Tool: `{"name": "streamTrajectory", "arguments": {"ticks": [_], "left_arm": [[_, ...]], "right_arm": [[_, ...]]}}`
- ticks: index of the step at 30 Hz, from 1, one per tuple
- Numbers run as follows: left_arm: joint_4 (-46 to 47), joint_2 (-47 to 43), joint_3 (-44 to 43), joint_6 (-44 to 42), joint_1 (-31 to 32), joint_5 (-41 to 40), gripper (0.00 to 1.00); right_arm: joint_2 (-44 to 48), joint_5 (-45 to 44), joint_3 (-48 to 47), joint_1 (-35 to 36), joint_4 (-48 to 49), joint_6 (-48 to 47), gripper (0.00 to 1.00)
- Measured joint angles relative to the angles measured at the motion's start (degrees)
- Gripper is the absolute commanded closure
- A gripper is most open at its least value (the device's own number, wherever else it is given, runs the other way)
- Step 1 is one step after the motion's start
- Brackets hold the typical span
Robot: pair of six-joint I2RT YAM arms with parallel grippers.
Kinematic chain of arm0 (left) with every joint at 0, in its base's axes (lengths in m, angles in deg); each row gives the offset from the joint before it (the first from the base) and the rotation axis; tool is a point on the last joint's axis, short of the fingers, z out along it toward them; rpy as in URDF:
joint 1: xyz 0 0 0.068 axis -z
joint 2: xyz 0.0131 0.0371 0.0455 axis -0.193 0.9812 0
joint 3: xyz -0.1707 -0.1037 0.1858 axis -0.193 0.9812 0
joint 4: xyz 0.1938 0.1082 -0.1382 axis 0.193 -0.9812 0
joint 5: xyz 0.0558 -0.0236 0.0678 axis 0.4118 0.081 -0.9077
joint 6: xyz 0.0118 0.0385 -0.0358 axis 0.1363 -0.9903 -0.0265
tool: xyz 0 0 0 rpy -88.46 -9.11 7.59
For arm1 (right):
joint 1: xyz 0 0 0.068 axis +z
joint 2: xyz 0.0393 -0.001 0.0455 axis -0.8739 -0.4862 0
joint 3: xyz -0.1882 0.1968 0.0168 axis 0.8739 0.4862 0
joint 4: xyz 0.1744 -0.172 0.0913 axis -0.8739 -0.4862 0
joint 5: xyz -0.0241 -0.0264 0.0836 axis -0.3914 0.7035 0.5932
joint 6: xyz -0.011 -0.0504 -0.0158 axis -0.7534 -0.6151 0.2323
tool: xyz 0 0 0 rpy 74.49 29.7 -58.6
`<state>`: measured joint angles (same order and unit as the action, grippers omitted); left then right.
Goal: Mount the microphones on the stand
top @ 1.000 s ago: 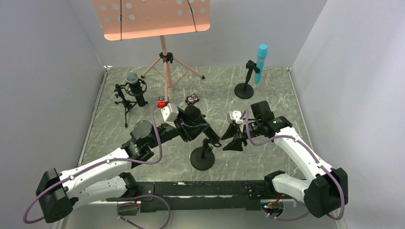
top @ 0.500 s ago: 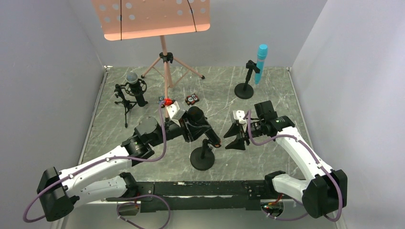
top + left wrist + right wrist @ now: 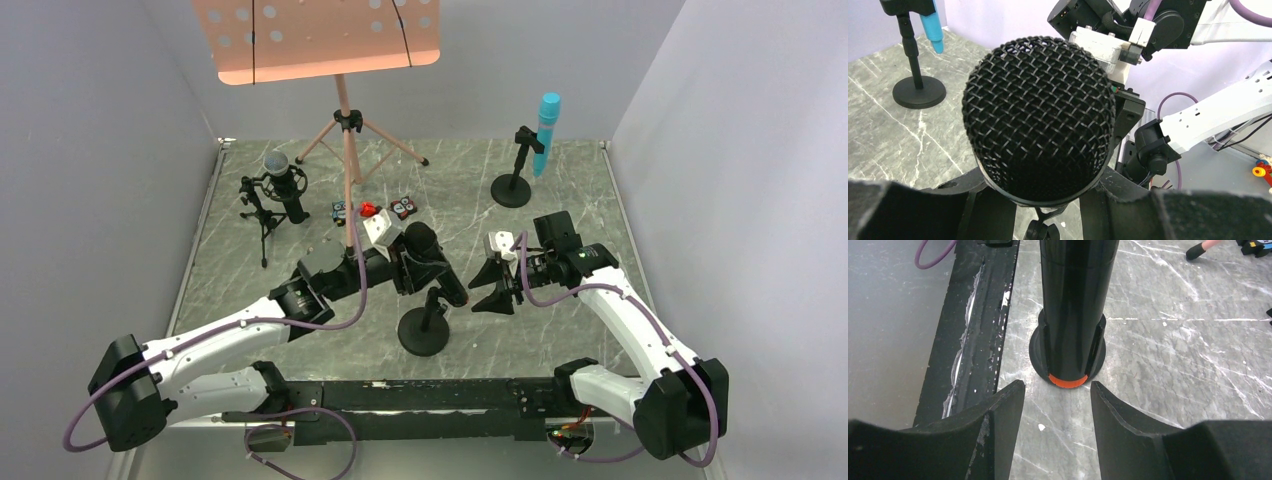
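Over the near stand (image 3: 424,333), the left gripper (image 3: 436,274) pinches the tilted black mic (image 3: 1075,315). Its orange end faces the right gripper (image 3: 1057,390), whose fingers are spread just short of it. Farther back, the silver-headed mic (image 3: 277,163) sits on the tripod (image 3: 262,208) and the blue mic (image 3: 548,125) on the far stand (image 3: 512,189).

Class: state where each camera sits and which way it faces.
Top external: high behind the robot, looking down at the table; both arms show.
Left wrist: on the left gripper, facing the mesh head of the black microphone; its fingers show.
Right wrist: on the right gripper, facing that microphone's orange end; open fingers show.
Shared: both wrist views see one microphone, from opposite ends.
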<state>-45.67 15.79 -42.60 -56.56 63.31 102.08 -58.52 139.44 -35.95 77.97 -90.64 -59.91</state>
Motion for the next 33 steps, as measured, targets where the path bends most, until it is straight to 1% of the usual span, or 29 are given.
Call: {"name": "streamTrajectory", "arguments": {"ticks": [4, 17, 33], "left_arm": [[0.59, 0.24, 0.83, 0.11, 0.0, 0.15, 1.0], [-3.48, 1.07, 0.85, -0.42, 0.02, 1.75, 1.0], [3.04, 4.57, 4.37, -0.09, 0.02, 3.8, 1.0]], "right_arm": [[0.07, 0.35, 0.24, 0.0, 0.94, 0.55, 0.44], [0.28, 0.39, 0.87, 0.0, 2.32, 1.57, 0.44], [0.35, 0.39, 0.87, 0.0, 2.54, 1.73, 0.43]]}}
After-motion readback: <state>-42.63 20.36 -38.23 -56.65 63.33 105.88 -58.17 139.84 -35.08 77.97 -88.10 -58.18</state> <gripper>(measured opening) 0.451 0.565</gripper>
